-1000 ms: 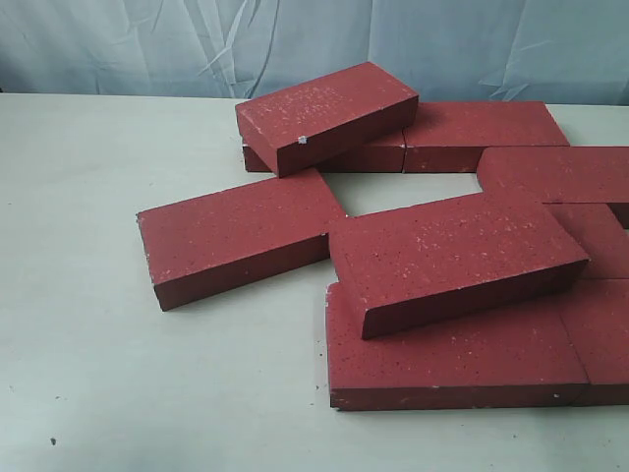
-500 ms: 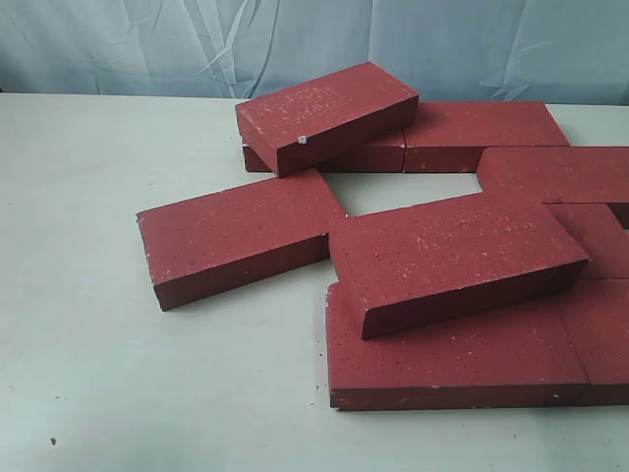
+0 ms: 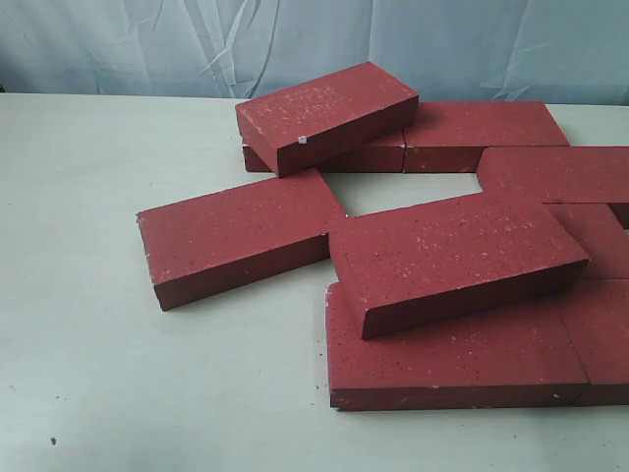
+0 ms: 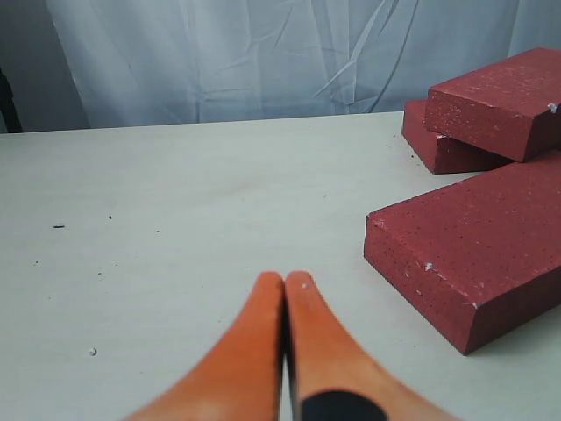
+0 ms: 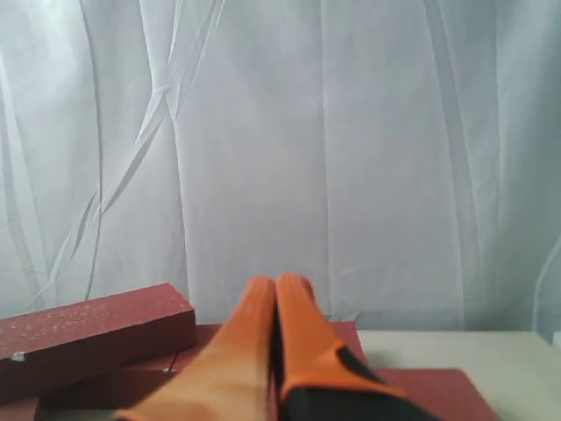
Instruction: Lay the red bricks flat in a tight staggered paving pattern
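Left jaws: orange, pressed together, nothing between them, well above the pale surface (image 4: pixel 175 219). Ahead and to the right of their tips, well clear, a skewed brick (image 4: pixel 473 254) lies flat on its own. Farther ahead on the same side, a tilted brick (image 4: pixel 495 101) rests on a back-row brick (image 4: pixel 438 145).

Red bricks (image 3: pixel 472 128), exterior view: dark red, white-speckled, bunched from centre to right. The skewed brick sits leftmost, its right corner at the pile; touching or not, cannot tell. Behind it the tilted brick lies crooked across the back row, one end raised. In the middle a leaning brick (image 3: pixel 442 246) rides askew on the front brick (image 3: pixel 452 364). A bare gap (image 3: pixel 413 192) of surface shows between it and the back row. Flat bricks (image 3: pixel 560 172) fill the right edge.

Right jaws: orange, pressed together, empty, above the pile, pointing at a pale curtain (image 5: pixel 351 132). Ahead and left of the tips, the tilted brick's end (image 5: pixel 96 329); more brick tops just below them
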Motion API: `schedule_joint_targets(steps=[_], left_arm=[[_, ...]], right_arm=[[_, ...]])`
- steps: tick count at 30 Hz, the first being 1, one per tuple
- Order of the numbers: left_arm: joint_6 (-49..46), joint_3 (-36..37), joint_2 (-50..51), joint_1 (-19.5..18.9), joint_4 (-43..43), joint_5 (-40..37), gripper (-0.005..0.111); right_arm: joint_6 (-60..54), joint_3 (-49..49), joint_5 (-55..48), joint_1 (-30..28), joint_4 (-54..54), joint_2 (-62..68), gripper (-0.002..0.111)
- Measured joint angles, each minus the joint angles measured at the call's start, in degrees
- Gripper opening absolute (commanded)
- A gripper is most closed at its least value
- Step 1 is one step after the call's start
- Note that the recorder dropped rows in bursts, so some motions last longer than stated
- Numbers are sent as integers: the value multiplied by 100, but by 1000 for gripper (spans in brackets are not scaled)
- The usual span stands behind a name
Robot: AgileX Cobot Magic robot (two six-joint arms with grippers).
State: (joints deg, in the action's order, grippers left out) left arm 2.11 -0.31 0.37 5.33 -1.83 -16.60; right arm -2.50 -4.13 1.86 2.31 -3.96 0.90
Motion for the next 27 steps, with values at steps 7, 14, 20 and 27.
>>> schedule_joint_targets(steps=[7,14,20,27], left_arm=[[0,0,0,0,0,0,0],[0,0,0,0,-9,0,0],[0,0,0,0,-39,0,0],[0,0,0,0,-37,0,0]], right_arm=[[-23,-700,-217,0,789,635,-1],[-23,-992,-252,0,935,1218,-1],[-23,-992,-511,0,946,1288,-1],[-37,-992,-550,0,946,1288,-1]])
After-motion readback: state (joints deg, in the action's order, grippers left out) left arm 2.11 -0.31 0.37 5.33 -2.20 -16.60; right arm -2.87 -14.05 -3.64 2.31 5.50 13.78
